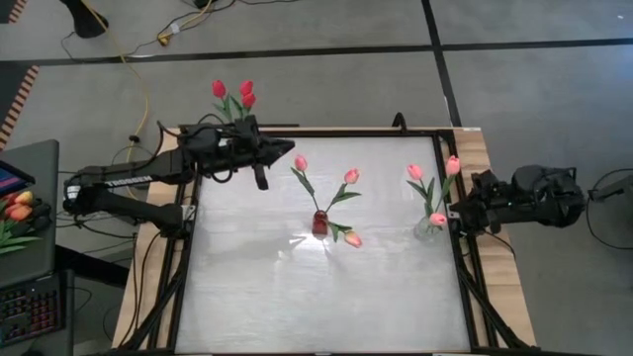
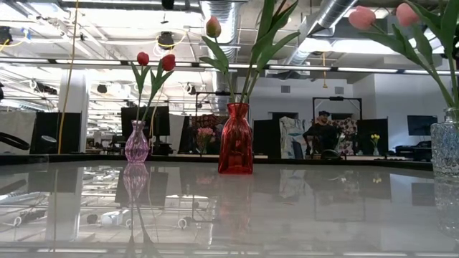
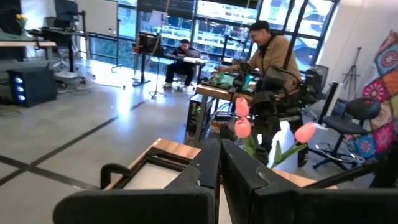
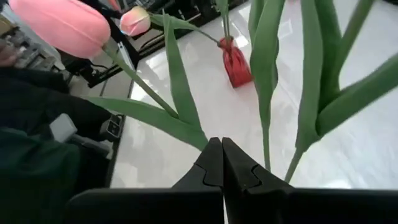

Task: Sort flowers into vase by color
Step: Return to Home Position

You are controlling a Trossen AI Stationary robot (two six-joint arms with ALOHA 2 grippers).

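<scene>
Three vases stand on the white table. The purple vase [image 2: 136, 143] holds red tulips [image 1: 233, 97] at the far left. The red vase [image 1: 319, 223] in the middle holds orange-pink tulips [image 1: 351, 176]. The clear vase [image 1: 427, 230] at the right holds pink tulips [image 1: 452, 165]. My left gripper [image 1: 285, 148] is shut and hovers over the far left of the table, just right of the red tulips. My right gripper [image 1: 450, 214] is shut, right beside the clear vase's stems [image 4: 267, 124]. My right gripper [image 4: 222, 155] comes tilted downward from the table's right side. Its shut fingertips stand at the base of a pink tulip's leaf [image 4: 186, 127] above the clear vase. Whether they touch the leaf, I cannot tell. Nothing shows between the fingers.
A bunch of orange-red tulips [image 1: 18, 208] lies on a side desk left of the table, near a keyboard [image 1: 30, 311]. A black frame [image 1: 183, 287] borders the table. The near half of the table holds nothing. People [image 3: 273, 56] work in the room beyond.
</scene>
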